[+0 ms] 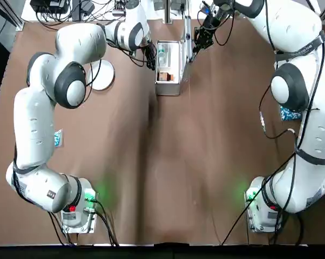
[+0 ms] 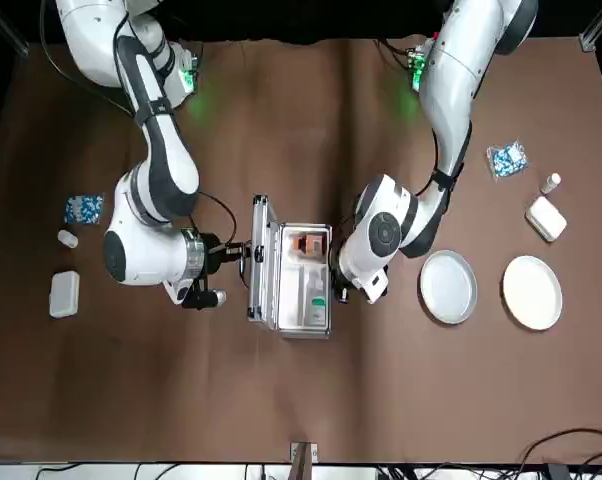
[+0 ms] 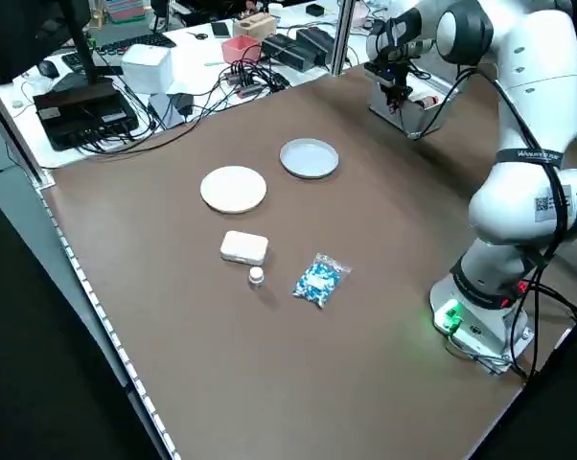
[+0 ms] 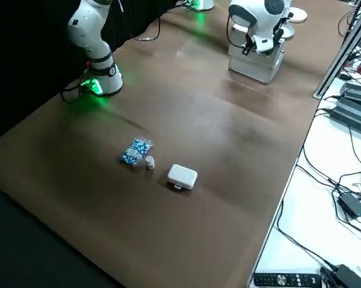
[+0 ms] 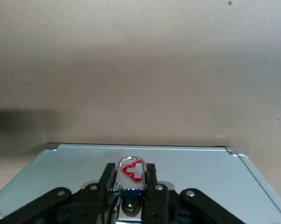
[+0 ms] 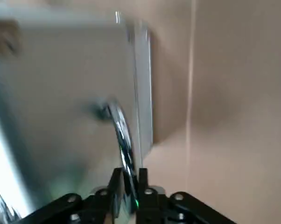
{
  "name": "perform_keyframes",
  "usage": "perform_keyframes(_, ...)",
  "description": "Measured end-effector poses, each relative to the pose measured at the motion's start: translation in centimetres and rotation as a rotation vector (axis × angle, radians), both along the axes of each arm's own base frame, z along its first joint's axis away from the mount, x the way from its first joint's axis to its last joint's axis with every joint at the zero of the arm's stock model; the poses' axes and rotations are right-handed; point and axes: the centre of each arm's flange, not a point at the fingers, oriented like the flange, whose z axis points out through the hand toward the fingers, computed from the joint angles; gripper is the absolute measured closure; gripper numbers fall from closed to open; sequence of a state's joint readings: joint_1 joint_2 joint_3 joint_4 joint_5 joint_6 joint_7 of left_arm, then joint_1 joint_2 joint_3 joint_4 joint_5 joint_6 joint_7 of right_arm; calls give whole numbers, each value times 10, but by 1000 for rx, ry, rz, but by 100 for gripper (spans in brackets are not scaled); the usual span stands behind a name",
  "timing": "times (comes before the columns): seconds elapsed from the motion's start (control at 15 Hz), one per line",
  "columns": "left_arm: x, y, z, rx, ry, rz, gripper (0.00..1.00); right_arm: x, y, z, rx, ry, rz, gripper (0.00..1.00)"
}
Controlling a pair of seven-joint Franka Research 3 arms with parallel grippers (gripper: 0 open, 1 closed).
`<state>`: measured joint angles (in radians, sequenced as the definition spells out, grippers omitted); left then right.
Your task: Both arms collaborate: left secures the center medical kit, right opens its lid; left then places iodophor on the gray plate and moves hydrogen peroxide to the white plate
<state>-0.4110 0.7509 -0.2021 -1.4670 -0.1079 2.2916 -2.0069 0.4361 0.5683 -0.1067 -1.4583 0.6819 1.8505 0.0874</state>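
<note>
Medical kit (image 1: 168,69), a silver case, sits at the table's far middle with its lid (image 2: 258,260) swung up to stand on edge along the kit's right side. Starting nearest the robot, the brown table (image 1: 168,178) is bare between the two arm bases. Farther out on the left lie a blue-and-white packet (image 3: 317,280), a small white bottle (image 3: 256,277) and a white box (image 3: 243,247), close together. Beyond them come the white plate (image 3: 234,188) and, nearer the kit, the gray plate (image 3: 309,157). On the far right of the table a second packet (image 2: 83,208), small bottle (image 2: 67,238) and white box (image 2: 64,293) lie grouped. At the kit, the left gripper (image 5: 130,186) is clamped on a latch bearing a red mark (image 5: 132,170) on the case's left wall. The right gripper (image 6: 127,182) is pinched on the metal handle (image 6: 118,128) of the raised lid. Inside the open case a brown box (image 2: 306,243) lies toward the robot's side and a pale bottle with a green label (image 2: 317,297) lies farther out.
</note>
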Motion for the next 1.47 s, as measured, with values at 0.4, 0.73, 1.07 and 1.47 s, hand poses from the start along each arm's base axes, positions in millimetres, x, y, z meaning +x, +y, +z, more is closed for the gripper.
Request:
perform_keyframes(0.4,-2,-1,1,3,8,-5,52,18,-7,-14,-11,-78,-52,67)
perform_keyframes(0.73,-2,0,8,7,13,-7,7,21,-14,-12,-10,-80,-61,26)
perform_keyframes(1.07,6,14,32,10,3,8,0,23,-30,-12,-7,-35,-57,12)
perform_keyframes(1.47,18,45,70,34,-1,9,0,31,-66,1,14,6,-32,11)
